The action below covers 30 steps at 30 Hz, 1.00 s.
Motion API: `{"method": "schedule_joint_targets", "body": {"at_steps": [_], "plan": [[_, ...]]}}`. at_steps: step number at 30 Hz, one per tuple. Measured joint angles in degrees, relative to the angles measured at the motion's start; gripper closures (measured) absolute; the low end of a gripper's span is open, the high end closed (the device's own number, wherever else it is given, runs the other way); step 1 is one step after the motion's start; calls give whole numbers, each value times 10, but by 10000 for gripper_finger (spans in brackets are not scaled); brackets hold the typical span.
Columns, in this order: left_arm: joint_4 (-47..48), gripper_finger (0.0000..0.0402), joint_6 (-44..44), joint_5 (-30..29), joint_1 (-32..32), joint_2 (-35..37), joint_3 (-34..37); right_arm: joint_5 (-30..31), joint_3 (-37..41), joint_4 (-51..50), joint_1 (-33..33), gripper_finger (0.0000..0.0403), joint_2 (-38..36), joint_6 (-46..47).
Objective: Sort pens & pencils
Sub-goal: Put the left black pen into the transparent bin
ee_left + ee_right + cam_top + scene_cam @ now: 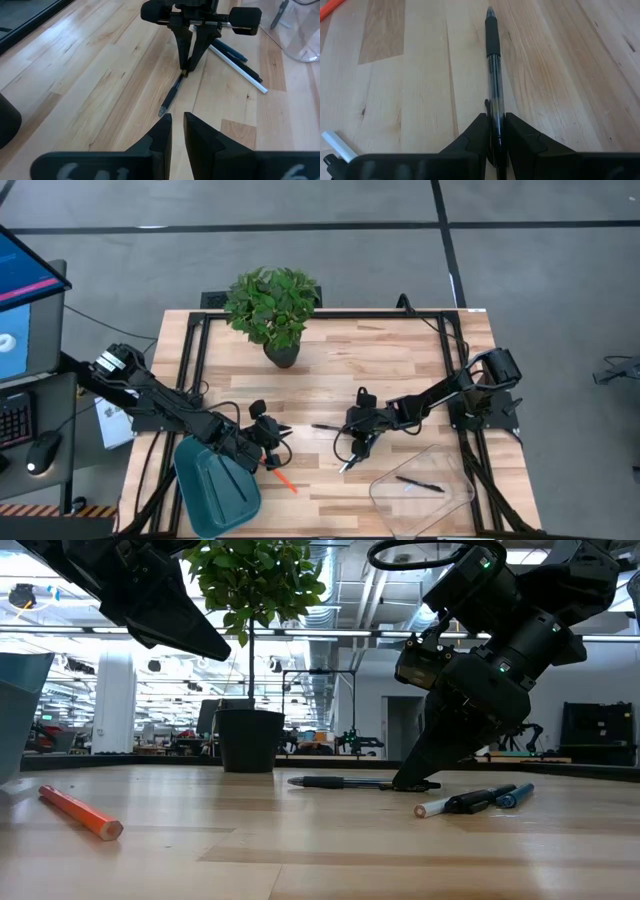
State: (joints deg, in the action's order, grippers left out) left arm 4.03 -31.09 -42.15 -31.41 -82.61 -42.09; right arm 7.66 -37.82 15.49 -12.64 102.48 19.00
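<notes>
1. Near the table's middle we have our right gripper [350,430] down at the wood [400,360], its fingers [520,142] pinched on the back end of a black pen [493,85].
2. That pen lies flat on the table, its tip pointing away from the right gripper toward our left arm; the low view shows it lying along the board with the gripper's tips meeting it at one end [345,782].
3. Just beside the right gripper, on the side toward the table's front edge, a small cluster of sticks lies together: a whitish one [432,808], a dark one [480,800] and a blue one [515,795].
4. Our left gripper [275,440] hangs above the table near the front left, facing the right gripper; its fingers [162,132] stand only a narrow gap apart and hold nothing.
5. An orange pencil [284,479] lies on the wood just in front of the left gripper, apart from the other sticks.
6. A teal tray [215,485] sits tilted at the front left corner, right beside our left arm.
7. At the front right, a clear tray [455,500] holds one dark pen [420,484].
8. At the back of the table stands a potted plant [272,305].
</notes>
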Motion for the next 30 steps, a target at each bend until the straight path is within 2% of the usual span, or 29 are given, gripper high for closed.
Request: {"method": "schedule_joint_targets", "body": {"at_steps": [22, 30], "plan": [[8, 360, 0, 0, 0, 0, 0, 0, 0, 14, 0, 321, 0, -15], [13, 360, -1, 30, 0, 0, 0, 0, 0, 22, 0, 321, 0, -25]]}}
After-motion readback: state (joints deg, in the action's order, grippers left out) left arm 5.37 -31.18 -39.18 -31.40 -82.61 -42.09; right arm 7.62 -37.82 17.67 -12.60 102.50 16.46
